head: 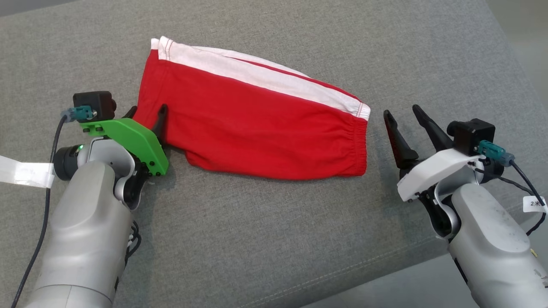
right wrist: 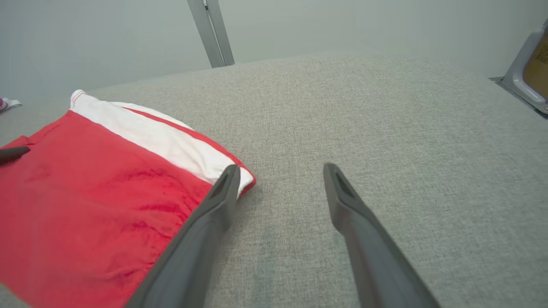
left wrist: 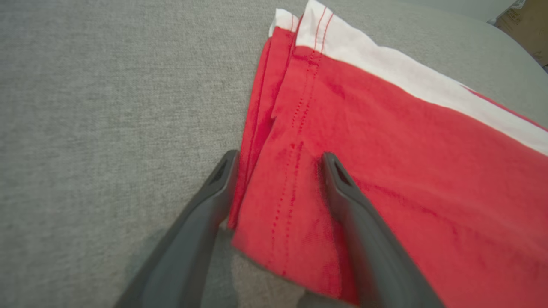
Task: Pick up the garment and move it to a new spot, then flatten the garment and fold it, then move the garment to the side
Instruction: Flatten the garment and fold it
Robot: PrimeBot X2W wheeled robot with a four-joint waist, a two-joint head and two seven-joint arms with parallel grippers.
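Note:
The garment is a pair of red shorts with a white side stripe, lying folded flat on the grey cushion, waistband to the right. My left gripper is open at the garment's left hem. In the left wrist view, one finger rests over the red cloth and the other lies just off its edge on the cushion. My right gripper is open and holds nothing, a little to the right of the waistband. In the right wrist view its left finger stands beside the garment's white corner.
The grey cushion runs wide around the garment; its front edge drops off at the lower right. A metal post stands beyond the far edge, and a framed box sits off to the right.

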